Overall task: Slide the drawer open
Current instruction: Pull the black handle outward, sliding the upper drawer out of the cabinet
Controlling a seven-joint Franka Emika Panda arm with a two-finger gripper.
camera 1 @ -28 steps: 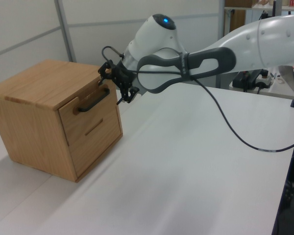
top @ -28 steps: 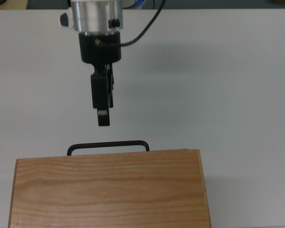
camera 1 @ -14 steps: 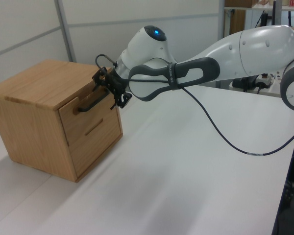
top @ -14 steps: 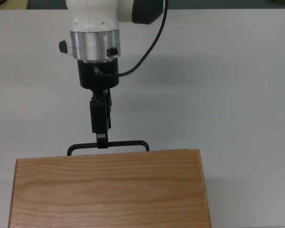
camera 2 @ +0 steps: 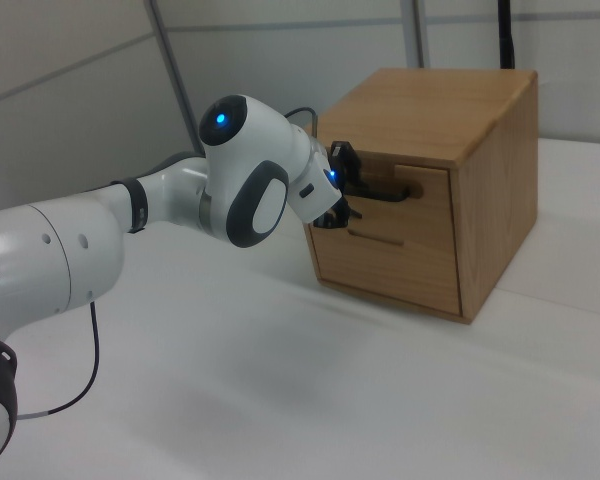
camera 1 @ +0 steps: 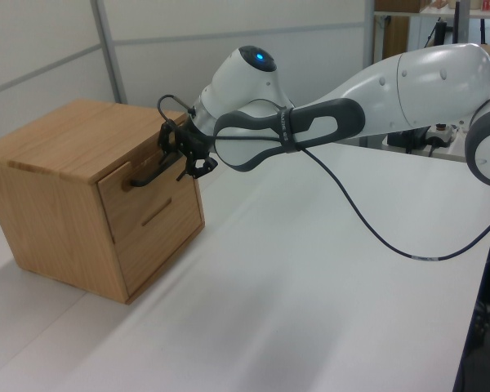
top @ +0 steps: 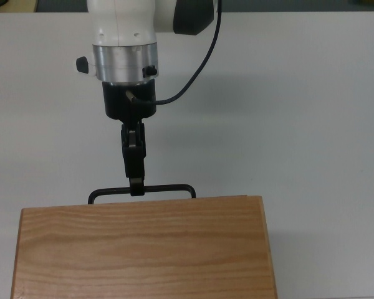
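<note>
1. One white Franka arm [camera 1: 327,122] reaches across a white table [camera 1: 310,278] to one wooden cabinet [camera 1: 57,139]; a single black cable [camera 1: 376,229] loops from its wrist down to the tabletop in the left view.
2. The cabinet shows two fronts, one above the other: the upper drawer [camera 1: 147,192] with one thin black bar handle [top: 142,190], and a lower front [camera 1: 159,237] marked only by a short slot.
3. The drawer sits at the top of the cabinet face. In the left view its front appears nearly level with the cabinet; in the top view only the handle juts past the grained top [top: 143,249].
4. The one gripper [top: 136,187] meets the handle a little toward the top view's left of the bar's middle. Its fingers are about half open and closing at the bar, but they do not clamp it yet.
5. In the right view the gripper [camera 2: 352,188] is at the handle [camera 2: 390,192], with the cabinet standing at the right view's right.
6. The table is plain matte white. Pale wall panels with grey uprights [camera 1: 106,49] stand behind the cabinet, and shelving with equipment [camera 1: 425,33] shows at the left view's far right.
</note>
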